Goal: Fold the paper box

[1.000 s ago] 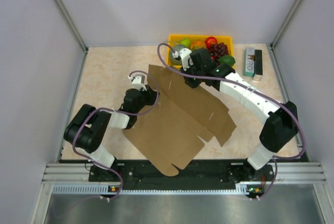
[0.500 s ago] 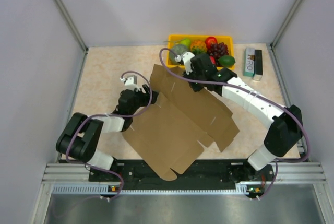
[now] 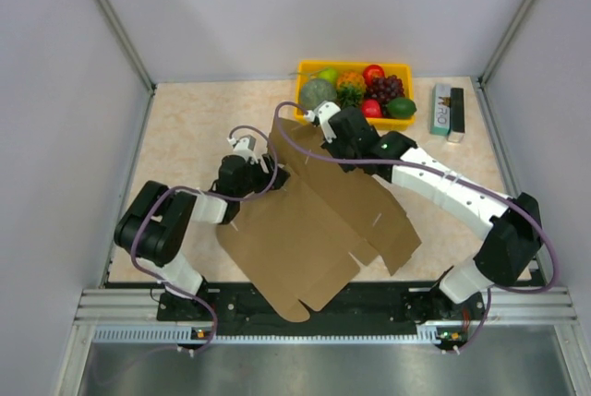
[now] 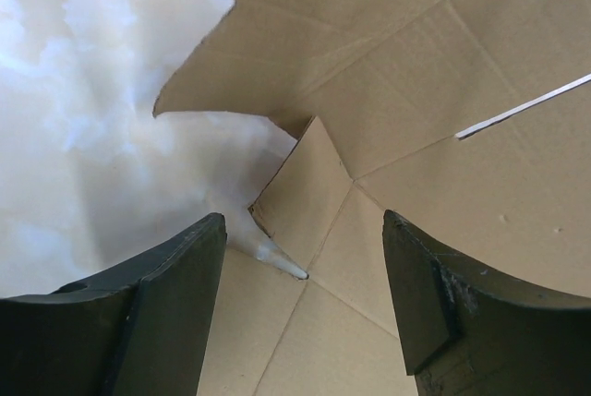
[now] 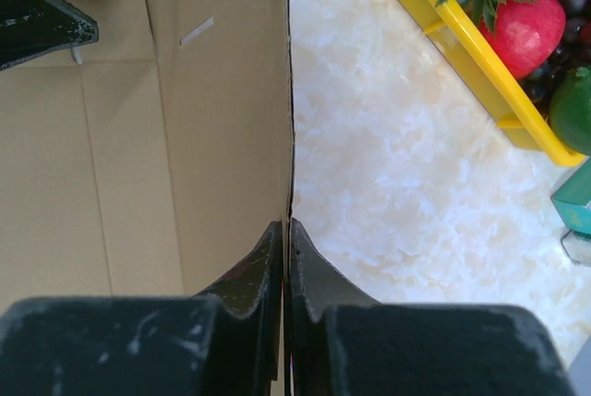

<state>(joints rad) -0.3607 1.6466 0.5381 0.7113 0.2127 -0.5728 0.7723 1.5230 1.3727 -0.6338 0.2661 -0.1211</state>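
Observation:
The paper box [image 3: 305, 230] is a flat brown die-cut cardboard sheet spread across the table's middle, with its far-left flap lifted. My right gripper [image 3: 314, 133] is at that flap. In the right wrist view the right gripper [image 5: 287, 223] is shut on the thin upright edge of the paper box [image 5: 185, 119]. My left gripper [image 3: 261, 167] is at the sheet's left edge. The left wrist view shows the left gripper [image 4: 303, 225] open over a creased corner of the paper box [image 4: 416, 91], its fingers [image 4: 175, 276] apart and holding nothing.
A yellow tray [image 3: 403, 68] of fruit stands at the back, close behind the right arm; its rim [image 5: 462, 45] shows in the right wrist view. A green-and-white carton [image 3: 447, 110] lies at the back right. Grey walls close in the table's left, back and right.
My left gripper has opened wide beside the sheet's left edge. My right gripper has moved slightly right and nearer with the far flap pinched, and the flap stands steeper.

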